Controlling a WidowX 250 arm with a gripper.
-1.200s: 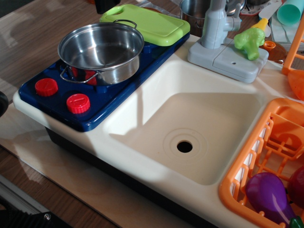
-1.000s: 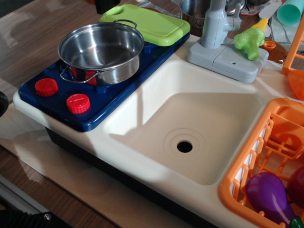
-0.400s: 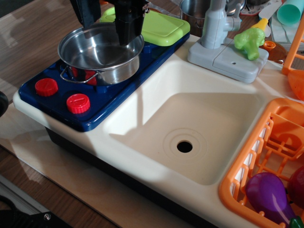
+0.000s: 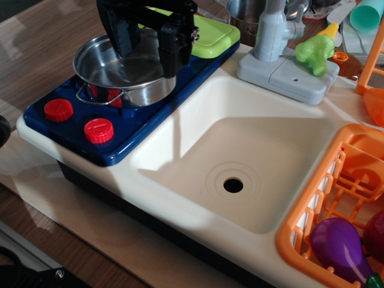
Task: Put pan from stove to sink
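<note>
The shiny steel pan (image 4: 111, 69) sits on the dark blue stove (image 4: 141, 114) at the upper left, its near wire handle pointing toward the red knobs (image 4: 99, 130). My black gripper (image 4: 148, 63) is open and low over the pan's right side. One finger (image 4: 125, 42) hangs inside the pan. The other finger (image 4: 171, 54) stands at or just outside the right rim and hides it. The cream-white sink (image 4: 270, 150) with its round drain hole (image 4: 233, 185) lies to the right and holds nothing.
A lime-green cutting board (image 4: 210, 33) lies behind the stove. A grey faucet (image 4: 273, 36), a green toy vegetable (image 4: 315, 53) and a deeper steel pot (image 4: 243, 12) stand at the back. An orange dish rack (image 4: 312, 210) with a purple eggplant (image 4: 339, 246) is at the right.
My gripper has come into view from the top and dropped down over the pan's right side. The pan has not moved.
</note>
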